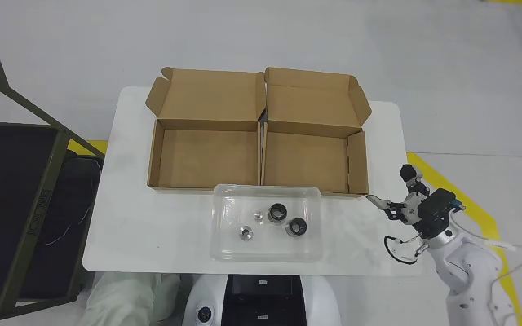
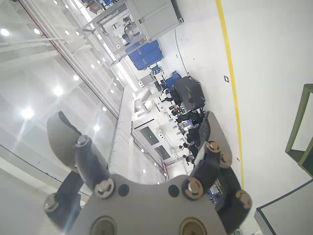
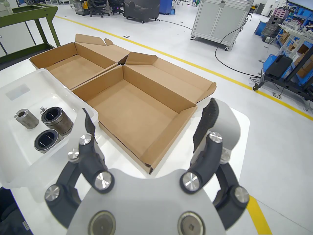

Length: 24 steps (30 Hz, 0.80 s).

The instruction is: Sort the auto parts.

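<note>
Near table edge: clear tray (image 1: 220, 224), two black bearings (image 1: 279, 213) plus steel sleeve (image 1: 245, 233) inside. Right gripper (image 1: 382, 220) right of tray, fingers apart, empty. Left gripper (image 2: 134, 118) aimed at room, also spread. Farther back, cardboard boxes (image 1: 204, 159) side by side.

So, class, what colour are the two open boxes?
Both boxes are plain brown cardboard, clearest in the right wrist view.

Brown boxes (image 1: 205, 157); white table (image 1: 130, 163); black, silvery parts (image 1: 279, 213).
</note>
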Each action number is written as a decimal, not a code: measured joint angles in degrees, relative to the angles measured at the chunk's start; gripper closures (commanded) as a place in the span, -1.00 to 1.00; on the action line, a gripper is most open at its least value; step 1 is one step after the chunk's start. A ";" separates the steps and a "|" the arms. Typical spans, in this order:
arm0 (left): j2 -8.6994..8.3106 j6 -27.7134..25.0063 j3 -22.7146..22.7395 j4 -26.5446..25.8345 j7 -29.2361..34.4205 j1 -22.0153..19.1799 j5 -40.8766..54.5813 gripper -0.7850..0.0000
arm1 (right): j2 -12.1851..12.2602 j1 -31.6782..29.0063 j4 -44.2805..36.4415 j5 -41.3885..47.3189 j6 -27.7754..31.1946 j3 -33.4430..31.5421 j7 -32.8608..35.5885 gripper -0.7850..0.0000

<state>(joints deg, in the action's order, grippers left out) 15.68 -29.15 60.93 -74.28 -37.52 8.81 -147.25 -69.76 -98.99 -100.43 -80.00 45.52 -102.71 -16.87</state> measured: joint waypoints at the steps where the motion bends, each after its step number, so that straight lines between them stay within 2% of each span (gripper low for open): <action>1: 0.00 0.00 0.00 0.00 0.00 0.00 0.00 -1.00 | -0.01 0.06 0.10 0.18 -0.30 0.20 0.47 -1.00; 7: 0.00 0.00 0.00 0.00 0.00 0.00 0.00 -1.00 | 0.09 1.28 0.74 4.24 -1.29 1.62 5.68 -1.00; 24: 0.00 0.00 0.00 0.00 0.00 0.00 0.00 -1.00 | 0.97 7.40 0.43 4.07 4.94 10.37 16.97 -1.00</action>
<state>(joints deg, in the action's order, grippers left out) 15.68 -29.15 60.93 -74.28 -37.52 8.81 -147.25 -68.78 -91.59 -100.00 -75.93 50.46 -92.34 0.10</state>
